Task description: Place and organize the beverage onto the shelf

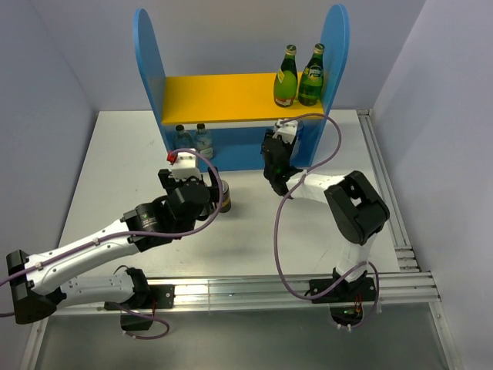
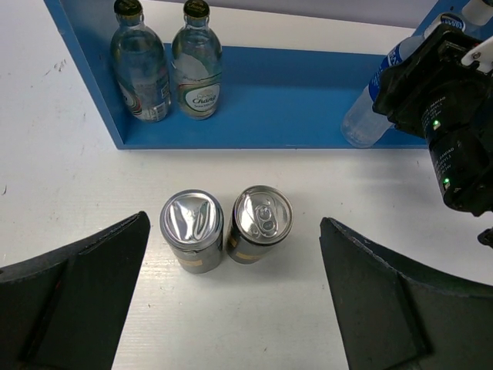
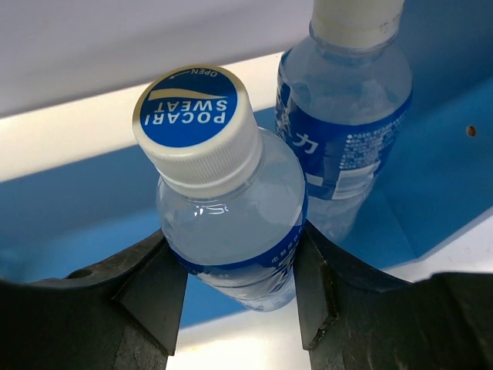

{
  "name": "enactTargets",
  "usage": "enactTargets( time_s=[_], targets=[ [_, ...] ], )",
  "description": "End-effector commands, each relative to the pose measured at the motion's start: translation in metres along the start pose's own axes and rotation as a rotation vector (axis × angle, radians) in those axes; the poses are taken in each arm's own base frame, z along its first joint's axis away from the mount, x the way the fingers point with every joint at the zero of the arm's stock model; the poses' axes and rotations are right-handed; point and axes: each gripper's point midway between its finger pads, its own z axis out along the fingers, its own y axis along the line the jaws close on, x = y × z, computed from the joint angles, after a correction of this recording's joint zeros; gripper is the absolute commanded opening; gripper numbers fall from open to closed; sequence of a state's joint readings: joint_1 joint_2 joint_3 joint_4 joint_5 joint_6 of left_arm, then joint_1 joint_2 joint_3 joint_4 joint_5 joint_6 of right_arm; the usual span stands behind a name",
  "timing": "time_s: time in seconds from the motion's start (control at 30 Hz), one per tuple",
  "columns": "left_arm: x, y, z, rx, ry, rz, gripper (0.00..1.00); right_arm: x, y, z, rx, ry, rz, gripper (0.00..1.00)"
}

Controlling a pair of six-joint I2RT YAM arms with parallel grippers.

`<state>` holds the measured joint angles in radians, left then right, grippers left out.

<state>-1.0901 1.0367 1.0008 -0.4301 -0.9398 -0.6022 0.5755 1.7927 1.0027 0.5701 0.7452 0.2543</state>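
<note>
Your right gripper (image 3: 239, 293) is clamped on the Pocari Sweat bottle (image 3: 223, 200), pads on the body below the shoulder, cap up toward the wrist camera. What matters for the coming move is where that bottle sits. It is at the right end of the shelf's lower tier (image 2: 293, 85), close to the front lip, just ahead of and to the left of the second water bottle (image 3: 347, 131). The two look very near each other; whether they touch you cannot tell. Its long axis runs roughly upright, though from the left wrist view a slight lean cannot be ruled out, nor can you confirm the base is fully down. The right arm reaches forward with the wrist bent over the tier, so I'd judge a straight backward retreat the safest exit once you let go, since a sideways pull risks knocking the neighbour. Your left gripper (image 2: 233, 225) hangs wide open, holding nothing, pointed forward above the two cans (image 2: 260, 223) — upright, side by side on the table (image 1: 115, 154) in front of the shelf, seen between the fingers.
</note>
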Motion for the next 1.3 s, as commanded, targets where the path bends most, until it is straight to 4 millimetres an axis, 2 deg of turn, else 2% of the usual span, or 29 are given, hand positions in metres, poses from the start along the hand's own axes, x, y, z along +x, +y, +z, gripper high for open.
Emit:
enactTargets(
  time_s=[0.0,0.27,0.3,0.37,0.4,0.43,0.53,0.57,0.63,0.67,0.7,0.73,0.77,0.8,0.83,0.9,0.93,1.0,1.03,1.07,1.1,1.13,1.17,1.2,1.23,1.27],
  targets=[
    [-0.004,-0.004,0.0,0.007,-0.015,0.0,0.99,-0.061,0.013,0.01,0.013,-0.177,0.186,0.0],
    [-0.002,-0.005,0.003,-0.004,-0.01,0.015,0.99,-0.054,0.014,0.021,0.052,-0.163,0.181,0.02],
    [-0.002,-0.005,0.003,-0.005,-0.01,0.013,0.99,-0.054,0.013,0.021,0.055,-0.159,0.175,0.31],
    [-0.002,-0.005,0.003,-0.001,-0.011,0.009,0.99,-0.058,0.012,0.018,0.051,-0.161,0.18,0.69],
    [-0.002,-0.005,0.003,-0.001,-0.011,0.011,0.99,-0.056,0.011,0.016,0.049,-0.157,0.176,0.99],
    [-0.002,-0.005,0.003,0.0,-0.012,0.01,0.99,-0.06,0.01,0.014,0.046,-0.162,0.179,1.0],
    [-0.002,-0.006,0.002,0.003,-0.009,0.01,0.99,-0.057,0.007,0.007,0.035,-0.143,0.174,1.0],
    [-0.002,-0.005,0.003,-0.001,-0.01,0.011,0.99,-0.064,0.007,0.002,0.025,-0.148,0.188,1.0],
    [-0.003,-0.004,0.002,-0.003,-0.01,0.01,0.99,-0.058,0.004,-0.008,0.011,-0.13,0.185,1.0],
    [-0.003,-0.004,0.002,-0.004,-0.011,0.009,0.99,-0.056,0.0,-0.016,0.011,-0.125,0.182,1.0],
    [-0.003,-0.004,0.002,-0.006,-0.012,0.007,0.99,-0.055,0.005,-0.025,-0.012,-0.12,0.183,1.0],
    [-0.003,-0.003,0.002,-0.007,-0.013,0.006,0.99,-0.062,0.004,-0.033,-0.018,-0.129,0.193,1.0],
    [-0.003,-0.002,0.001,-0.008,-0.014,0.004,0.99,-0.054,0.0,-0.041,-0.013,-0.121,0.175,1.0],
    [-0.002,-0.001,0.001,-0.01,-0.013,0.002,0.99,-0.05,0.004,-0.054,-0.018,-0.115,0.169,1.0],
    [-0.002,0.0,0.001,-0.012,-0.013,-0.001,0.99,-0.058,0.003,-0.066,-0.023,-0.124,0.191,1.0],
    [0.002,0.003,0.0,-0.022,-0.004,-0.009,0.99,-0.043,-0.004,-0.085,-0.014,-0.096,0.177,1.0],
    [0.005,0.006,0.0,-0.031,0.001,-0.013,0.99,-0.048,0.006,-0.106,-0.058,-0.098,0.198,1.0],
    [0.021,0.01,-0.001,-0.027,0.033,-0.042,0.99,-0.029,0.003,-0.129,-0.076,-0.056,0.183,1.0],
    [0.028,0.012,0.0,-0.024,0.042,-0.048,0.99,-0.033,0.009,-0.151,-0.111,-0.06,0.201,1.0],
    [0.047,0.016,0.001,-0.027,0.069,-0.052,0.99,-0.025,0.005,-0.162,-0.111,-0.049,0.187,1.0],
    [0.052,0.017,0.0,-0.017,0.073,-0.073,0.99,-0.016,0.002,-0.172,-0.114,-0.027,0.173,1.0],
    [0.064,0.017,0.001,-0.004,0.095,-0.078,0.99,-0.02,0.003,-0.191,-0.136,-0.032,0.193,1.0],
    [0.085,0.025,0.002,-0.018,0.119,-0.079,0.99,-0.015,-0.001,-0.2,-0.144,-0.019,0.186,1.0],
    [0.091,0.026,0.002,-0.012,0.12,-0.105,0.99,-0.006,-0.006,-0.208,-0.147,0.004,0.173,1.0],
    [0.099,0.028,0.002,-0.009,0.13,-0.112,0.99,-0.011,-0.01,-0.217,-0.165,0.006,0.198,1.0],
    [0.115,0.036,0.004,-0.021,0.144,-0.116,0.99,-0.007,-0.012,-0.227,-0.182,0.014,0.191,1.0]
  ],
)
